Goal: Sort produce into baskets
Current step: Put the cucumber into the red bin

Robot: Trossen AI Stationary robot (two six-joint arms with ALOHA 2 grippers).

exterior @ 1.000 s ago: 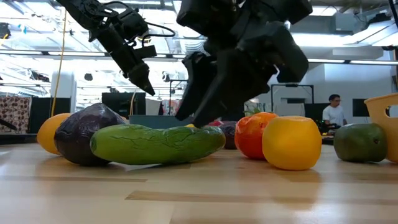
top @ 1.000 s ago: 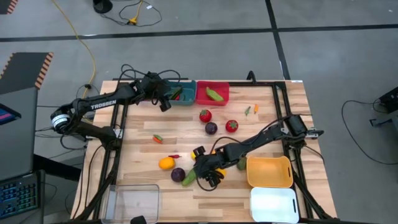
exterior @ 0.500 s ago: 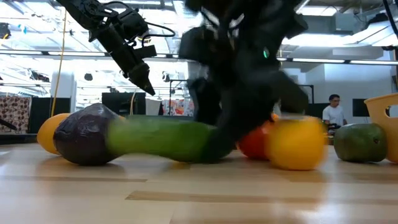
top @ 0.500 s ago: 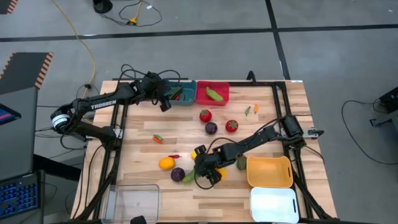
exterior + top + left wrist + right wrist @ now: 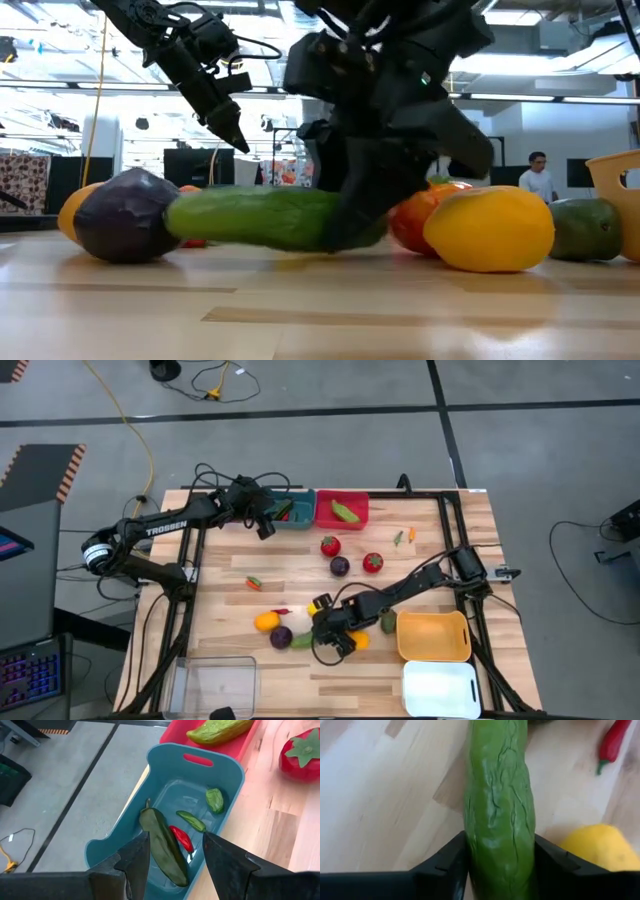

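Observation:
My right gripper is shut on a long green cucumber near the table's middle front. The cucumber lies level, with a purple vegetable and an orange fruit at its left end. A yellow fruit, a red-orange fruit and a dark green fruit lie to its right. My left gripper is open and empty, above the teal basket, which holds a dark green vegetable, a red chili and small green pieces. My right gripper pinches the cucumber's two long sides between its two fingers, near the cucumber's right end. The fingers come down from above and lie across it. The cucumber is level; whether it rests on the table or hangs just above, I cannot tell.
The red basket holds a green vegetable. The orange-yellow, white and clear baskets stand along the front. Two red fruits and a purple one lie mid-table, with a red chili. A person sits far behind.
My right gripper has come down, taking hold of the cucumber's right end. The cucumber has slid a little right, and the purple vegetable at its left end has shifted left.

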